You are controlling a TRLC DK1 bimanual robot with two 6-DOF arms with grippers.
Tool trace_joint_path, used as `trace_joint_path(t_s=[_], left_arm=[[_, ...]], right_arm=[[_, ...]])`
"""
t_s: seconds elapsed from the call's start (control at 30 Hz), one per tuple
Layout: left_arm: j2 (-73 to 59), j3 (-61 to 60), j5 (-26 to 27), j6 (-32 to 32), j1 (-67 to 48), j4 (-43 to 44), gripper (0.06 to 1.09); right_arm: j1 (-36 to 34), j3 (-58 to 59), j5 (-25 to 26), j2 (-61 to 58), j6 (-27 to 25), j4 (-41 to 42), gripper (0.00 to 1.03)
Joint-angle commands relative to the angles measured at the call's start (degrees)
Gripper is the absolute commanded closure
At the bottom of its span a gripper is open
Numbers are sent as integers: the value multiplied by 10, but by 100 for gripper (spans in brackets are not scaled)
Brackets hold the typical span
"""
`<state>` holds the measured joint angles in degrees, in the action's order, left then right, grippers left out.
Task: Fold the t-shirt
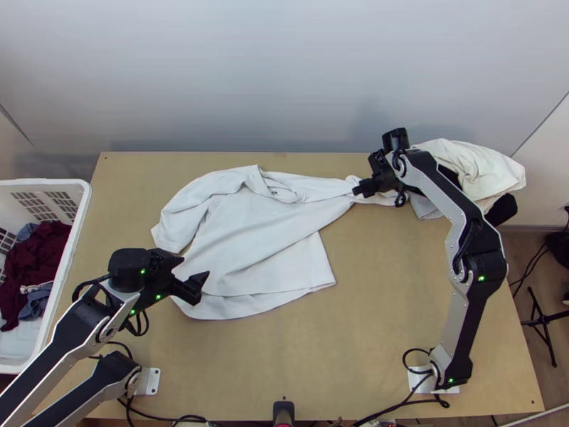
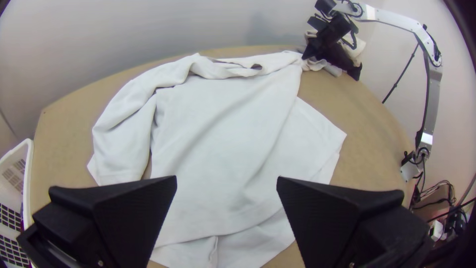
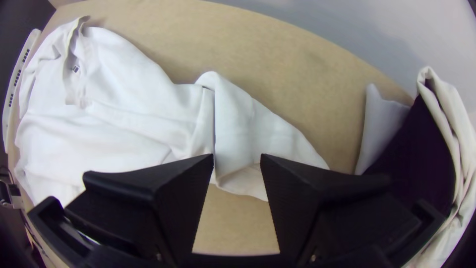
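Note:
The white t-shirt (image 1: 256,242) lies spread unevenly, its body slanted and creased, with the collar toward the back. One long sleeve bends down on the left; the other runs rightward, twisted and folded over. Over the shirt's lower left edge, my left gripper (image 1: 193,268) stands open; the left wrist view shows the shirt (image 2: 218,124) beyond its parted fingers, and nothing between the tips of the gripper (image 2: 226,180). My right gripper (image 1: 377,193) is above the right sleeve. In the right wrist view the sleeve (image 3: 238,124) passes beneath the open gripper (image 3: 237,158).
A pile of cream and black cloth (image 1: 473,171) sits at the table's back right corner, beside the right arm. A white basket (image 1: 84,213) holding dark red and blue clothes stands at the left. Bare wood (image 1: 370,306) shows right of the shirt.

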<state>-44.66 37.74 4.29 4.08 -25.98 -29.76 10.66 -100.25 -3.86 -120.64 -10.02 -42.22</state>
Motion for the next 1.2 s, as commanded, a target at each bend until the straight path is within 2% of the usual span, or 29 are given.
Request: trace_joint_path(t_s=[0.0, 0.07, 0.17, 0.2, 0.6, 0.8, 0.97, 1.07, 1.17], left_arm=[[0, 1, 0, 0, 1, 1, 11], [1, 1, 0, 0, 2, 1, 11], [4, -1, 0, -1, 2, 0, 11], [4, -1, 0, 0, 2, 0, 11], [5, -1, 1, 3, 3, -1, 11], [3, -18, 7, 82, -68, 3, 11], [-14, -35, 88, 186, -115, 55, 11], [-33, -44, 90, 195, -151, 97, 11], [-86, -53, 89, 171, -181, 162, 11]], right_arm=[[0, 4, 1, 0, -3, -2, 56], [1, 4, 1, 1, -3, -1, 58], [1, 3, 1, 3, -11, 6, 89], [1, 2, 1, 3, -13, 6, 96], [-1, 7, -1, 28, -9, 22, 98], [5, 7, -2, 60, 0, 25, 99], [11, 17, -2, 65, 8, 25, 99], [13, 18, -1, 71, 13, 25, 99], [13, 15, -1, 75, 16, 25, 99]])
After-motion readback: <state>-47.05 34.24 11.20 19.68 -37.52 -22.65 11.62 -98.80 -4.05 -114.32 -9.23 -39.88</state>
